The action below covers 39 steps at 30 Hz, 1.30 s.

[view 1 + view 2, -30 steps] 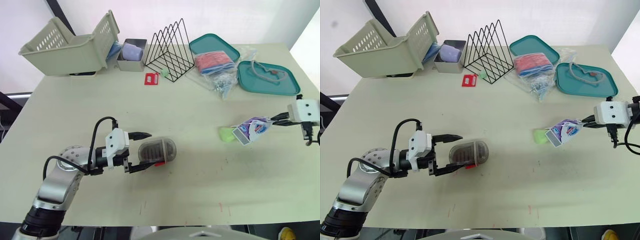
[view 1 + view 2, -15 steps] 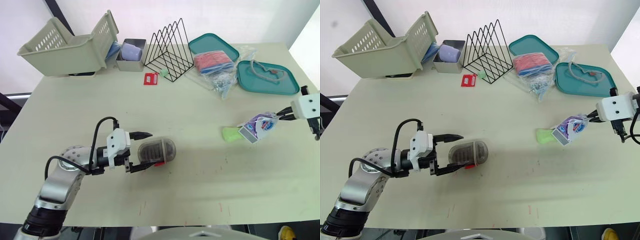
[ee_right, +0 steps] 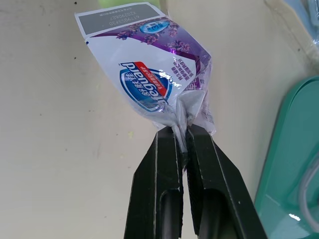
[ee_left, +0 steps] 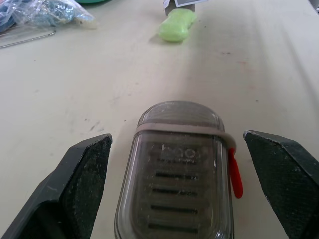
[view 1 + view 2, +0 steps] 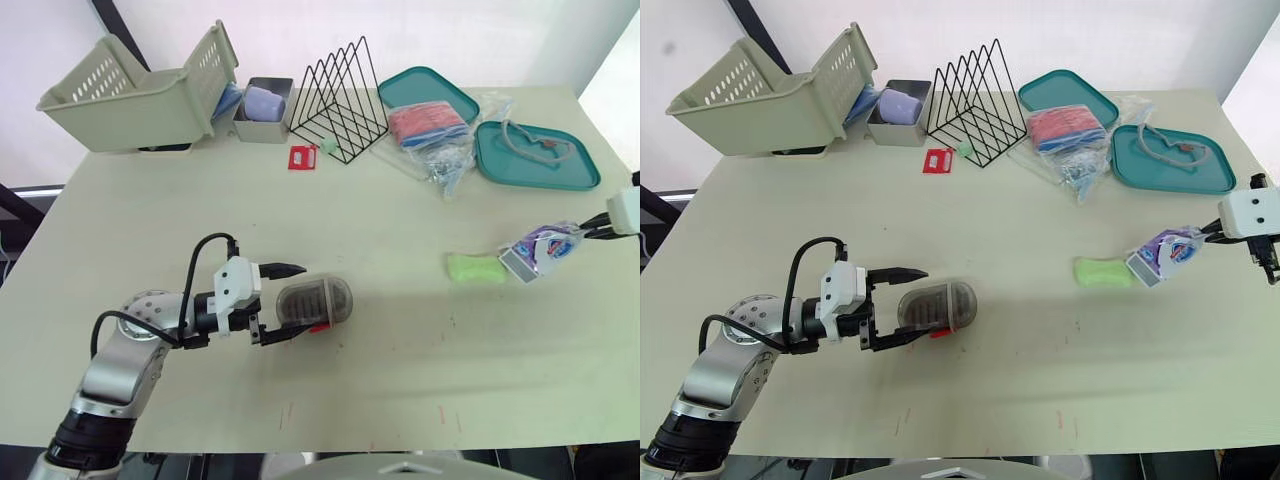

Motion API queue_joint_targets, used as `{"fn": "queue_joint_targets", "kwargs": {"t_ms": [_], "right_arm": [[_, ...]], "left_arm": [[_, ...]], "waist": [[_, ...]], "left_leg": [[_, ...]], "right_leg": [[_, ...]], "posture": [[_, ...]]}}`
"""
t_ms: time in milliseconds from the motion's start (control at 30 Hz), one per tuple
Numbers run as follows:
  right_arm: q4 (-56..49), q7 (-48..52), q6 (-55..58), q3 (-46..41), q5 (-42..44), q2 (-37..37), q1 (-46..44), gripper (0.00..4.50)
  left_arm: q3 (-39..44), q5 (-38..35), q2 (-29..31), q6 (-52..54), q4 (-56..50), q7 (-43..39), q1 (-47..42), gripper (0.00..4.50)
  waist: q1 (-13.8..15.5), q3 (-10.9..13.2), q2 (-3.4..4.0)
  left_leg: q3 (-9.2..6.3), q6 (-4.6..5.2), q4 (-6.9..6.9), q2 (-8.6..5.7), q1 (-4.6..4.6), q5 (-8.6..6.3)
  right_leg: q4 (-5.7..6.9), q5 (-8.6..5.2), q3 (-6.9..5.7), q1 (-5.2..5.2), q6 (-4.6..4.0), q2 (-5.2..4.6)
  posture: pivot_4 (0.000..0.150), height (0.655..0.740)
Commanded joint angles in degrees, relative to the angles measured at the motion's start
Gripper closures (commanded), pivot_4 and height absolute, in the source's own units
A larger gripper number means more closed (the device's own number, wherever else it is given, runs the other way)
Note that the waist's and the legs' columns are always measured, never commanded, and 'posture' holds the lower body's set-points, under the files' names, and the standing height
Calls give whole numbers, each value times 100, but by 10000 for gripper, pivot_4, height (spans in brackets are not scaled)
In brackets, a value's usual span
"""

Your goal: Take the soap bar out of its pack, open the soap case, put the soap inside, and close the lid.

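Over by the desk's (image 5: 990,200) right edge, the right gripper (image 3: 182,130) clamps the crimped end of the soap pack (image 5: 1167,252), its arm cut off by the frame. The green soap bar (image 5: 1102,272) lies bare just beside the pack's mouth. Toward the front-left corner, the left gripper (image 5: 918,304) stands apart around the closed soap case (image 5: 937,306), whose smoky lid shows the slats inside.

One soap bar (image 5: 472,267), one soap pack (image 5: 540,250), one soap case (image 5: 313,300) on the table (image 5: 400,380). Along the far edge we count two teal trays (image 5: 420,82) (image 5: 560,180), one basket (image 5: 130,95), one wire rack (image 5: 338,100), one metal tin (image 5: 262,132), one red card (image 5: 302,157), one plastic bag (image 5: 445,155).
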Motion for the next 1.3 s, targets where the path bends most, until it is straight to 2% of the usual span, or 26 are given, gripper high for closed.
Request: {"fn": "queue_joint_targets", "kwargs": {"t_ms": [33, 300, 533, 600, 700, 767, 900, 1000, 1100, 1300], "right_arm": [[120, -37, 475, -459, 472, -150, 17, 44757], [54, -948, 2906, -1527, 1466, 110, 661, 44757], [-690, -2943, 4173, -2523, 1781, 591, 1817, 44757], [-1444, -4131, 4697, -2902, 1788, 1047, 2302, 44757], [-3054, -5638, 6139, -3366, 1974, 1847, 2789, 44757], [-3923, -6438, 6992, -3512, 2010, 2241, 2892, 44757], [-5014, -7866, 8590, -3869, 2111, 3098, 2786, 44757], [-5516, -8466, 9271, -4034, 2125, 3551, 2696, 44757], [-5805, -8654, 9627, -3973, 2160, 3791, 2648, 44757], [-5872, -8857, 9850, -4021, 2170, 3986, 2635, 44757]], "left_arm": [[203, -544, -100, 279, -241, 36, -68, 0], [378, -1017, -176, 568, -452, 143, -47, 0], [426, -929, -182, 485, -500, 173, 4, 0], [440, -900, -182, 459, -500, 193, 25, 0], [439, -875, -178, 432, -484, 207, 18, 0], [431, -873, -178, 426, -482, 224, 3, 0], [418, -892, -210, 396, -481, 249, -29, 0], [413, -918, -251, 381, -503, 282, -25, 0], [390, -867, -264, 317, -525, 263, 33, 0], [372, -775, -255, 223, -508, 252, 86, 0]], "waist": [[-1, 1, 2], [4, 0, 2], [2, -2, 5], [-8, -3, 6], [-13, -7, 5], [-2, -9, 20], [5, -10, 21], [25, -10, 20], [27, -10, 20], [2, -10, 20]], "left_leg": [[0, 0, 0, 0, 0, 0], [-3, 0, 1, 0, -1, 0], [-1, 0, 1, -2, -1, 0], [-2, 0, 0, -1, -1, 0], [-11, -1, -1, 2, -2, 0], [-5, -1, -1, -3, -4, 0], [-11, -1, -2, -4, -6, 0], [-15, -1, -2, -4, -10, 0], [-14, -1, -2, -5, -12, 0], [-14, 0, -4, -4, -10, 0]], "right_leg": [[0, 0, 0, 0, 0, 0], [1, 0, -1, 2, 0, -1], [1, 0, 3, 3, 1, 2], [2, 0, 3, 2, 1, 5], [4, 0, 3, 2, 1, 12], [5, 0, 8, 1, 3, 8], [4, -1, 5, 0, 4, 8], [0, -1, 1, 0, 4, 9], [-1, -1, 1, 0, 4, 8], [0, -2, 2, -1, 4, 10]], "posture": [[1500, 7400], [1500, 7400], [1500, 7400], [1500, 7400], [1500, 7400], [1500, 7400], [1500, 7400], [1500, 7400], [1500, 7400], [1500, 7400]]}}
